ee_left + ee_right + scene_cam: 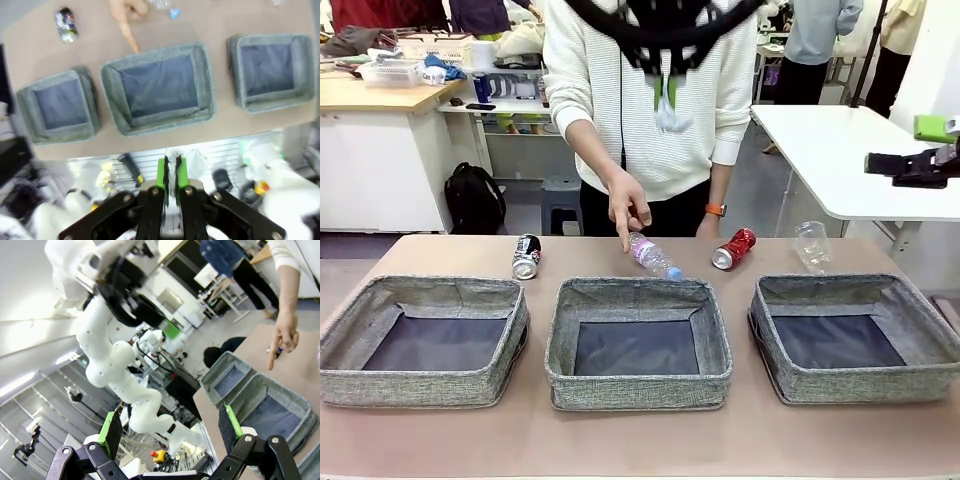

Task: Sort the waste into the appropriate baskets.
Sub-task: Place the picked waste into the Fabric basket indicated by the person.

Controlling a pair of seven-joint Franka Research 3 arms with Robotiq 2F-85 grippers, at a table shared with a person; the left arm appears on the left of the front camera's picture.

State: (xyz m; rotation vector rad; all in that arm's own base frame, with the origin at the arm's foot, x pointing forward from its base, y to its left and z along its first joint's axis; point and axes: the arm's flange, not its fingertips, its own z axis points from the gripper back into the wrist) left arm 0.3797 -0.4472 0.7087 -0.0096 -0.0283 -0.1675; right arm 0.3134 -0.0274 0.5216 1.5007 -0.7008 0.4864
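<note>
- Pale brown tabletop (640, 440) in front.
- White table (850, 150) at the far right.
- Wood-topped white counter (380, 100) at the far left.
- Black backpack (475, 197) on the grey floor (760, 195), beside that counter.

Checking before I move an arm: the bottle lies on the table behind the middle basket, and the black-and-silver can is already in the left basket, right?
Not quite. The black-and-silver can is not in the left basket; the front view shows it lying on the table behind that basket. The bottle does lie on the table behind the middle basket.
</note>
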